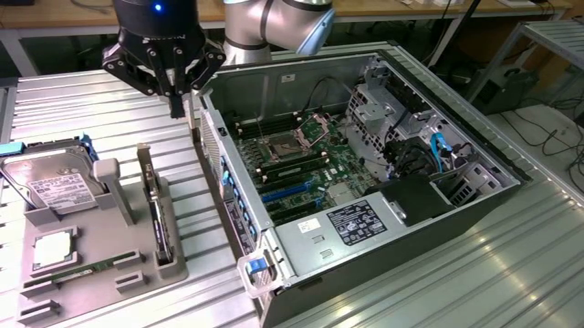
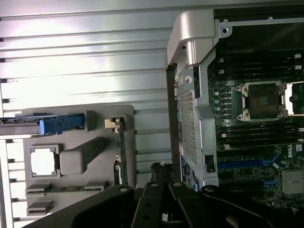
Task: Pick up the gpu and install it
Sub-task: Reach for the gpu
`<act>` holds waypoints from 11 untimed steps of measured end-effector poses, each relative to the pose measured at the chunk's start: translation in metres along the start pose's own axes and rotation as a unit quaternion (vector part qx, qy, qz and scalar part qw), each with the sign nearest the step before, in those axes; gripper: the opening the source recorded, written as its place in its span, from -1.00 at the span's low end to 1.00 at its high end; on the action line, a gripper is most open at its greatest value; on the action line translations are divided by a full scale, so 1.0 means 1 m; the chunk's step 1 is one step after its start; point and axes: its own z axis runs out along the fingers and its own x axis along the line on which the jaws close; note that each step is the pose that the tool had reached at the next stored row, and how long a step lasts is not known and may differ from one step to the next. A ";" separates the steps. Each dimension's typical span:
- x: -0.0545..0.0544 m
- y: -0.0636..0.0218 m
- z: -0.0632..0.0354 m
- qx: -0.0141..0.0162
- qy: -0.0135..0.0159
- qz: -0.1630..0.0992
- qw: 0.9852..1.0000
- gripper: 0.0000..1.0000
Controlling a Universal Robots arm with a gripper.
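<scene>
Gripper hangs over the ribbed metal table, just outside the rear corner of the open computer case. Its fingers are pressed together and empty. The gpu stands on edge in a slot of the grey fixture tray. It is well apart from the gripper, between the hard drive and the case.

Arm raised, gripper pointing straight down.
The silver-grey arm bends at its shoulder joint near the top of the exterior view. The black gripper hangs vertically from it, fingers drawn together with nothing between them.
</scene>
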 end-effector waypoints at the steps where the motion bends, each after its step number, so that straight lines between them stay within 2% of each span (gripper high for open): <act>1: 0.001 -0.0001 0.0000 0.000 0.000 0.000 1.000 -0.79; 11: 0.014 -0.0016 -0.0004 0.000 0.000 -0.001 1.000 -0.79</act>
